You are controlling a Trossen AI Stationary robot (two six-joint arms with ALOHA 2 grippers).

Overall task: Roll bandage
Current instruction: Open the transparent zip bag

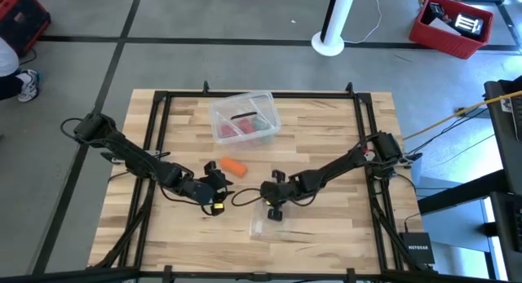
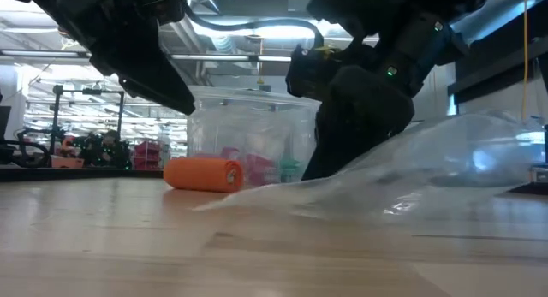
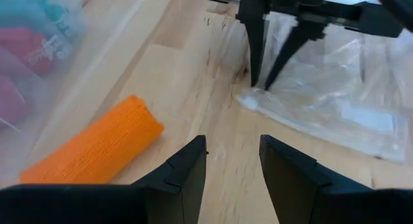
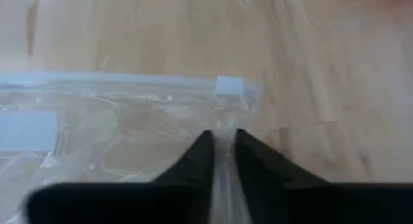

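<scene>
From above, the left claw (image 1: 218, 179) hangs over the pale wooden plank worktop (image 1: 326, 234) with its fingers parted and empty, just beside the one bright orange rolled fabric bandage (image 1: 234, 166), which lies free on the wood in front of the single clear plastic box (image 1: 245, 117) holding red and green contents. The right claw (image 1: 272, 203) reaches in from the other side and sits at the edge of the one crumpled clear plastic wrapper (image 1: 269, 227). At worktop height, the orange roll (image 2: 204, 174) lies on its side before the clear box (image 2: 248, 143), and the wrapper (image 2: 411, 177) spreads across the right, with dark arms above and a workshop room with shelves and ceiling lights behind. The left wrist camera looks past its own two spread fingers (image 3: 187, 179), nothing between them, to the bandage (image 3: 97, 146) and, farther off, the right claw (image 3: 264, 82) tipped onto the wrapper's edge (image 3: 322, 114). The right wrist camera shows its fingers (image 4: 200, 156) drawn nearly together, pinching a fold of the clear wrapper (image 4: 116, 133) against the wood.
</scene>
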